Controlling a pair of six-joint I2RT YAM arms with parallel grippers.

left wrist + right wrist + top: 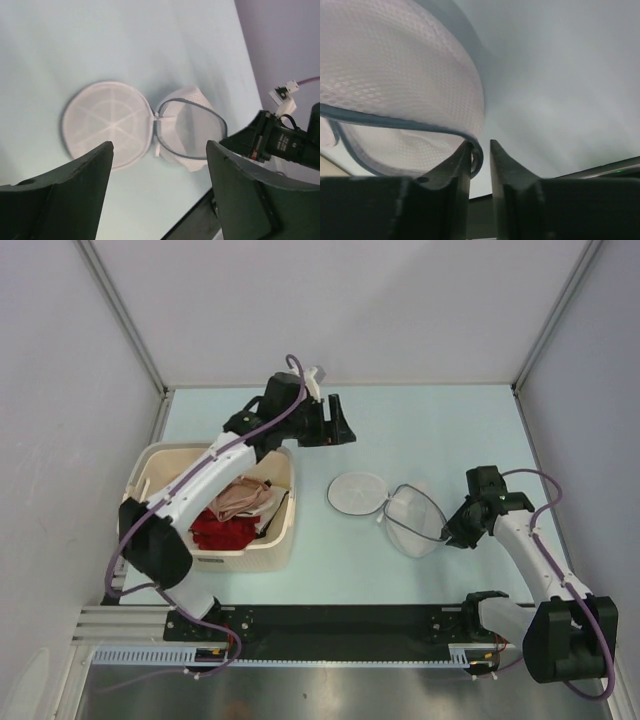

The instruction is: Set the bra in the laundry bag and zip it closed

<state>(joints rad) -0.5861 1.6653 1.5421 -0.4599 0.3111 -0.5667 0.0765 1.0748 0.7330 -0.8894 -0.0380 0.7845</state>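
The laundry bag lies unzipped on the table in two joined halves: a flat round white mesh half [357, 492] [107, 122] and an open dark-rimmed half [415, 520] [190, 130]. My right gripper [448, 537] [480, 145] is at that half's near rim. Its jaws stand a little apart, and the dark rim [395, 124] rests against the left finger with a gap to the other. My left gripper [343, 420] [160, 190] hovers wide open behind the bag, holding nothing. The salmon-pink bra [245, 498] lies in the basket.
A cream plastic basket [265, 558] stands at the left under my left arm, with a red garment [222, 530] beside the bra. Grey walls enclose the table on three sides. A black base rail [330, 625] runs along the near edge.
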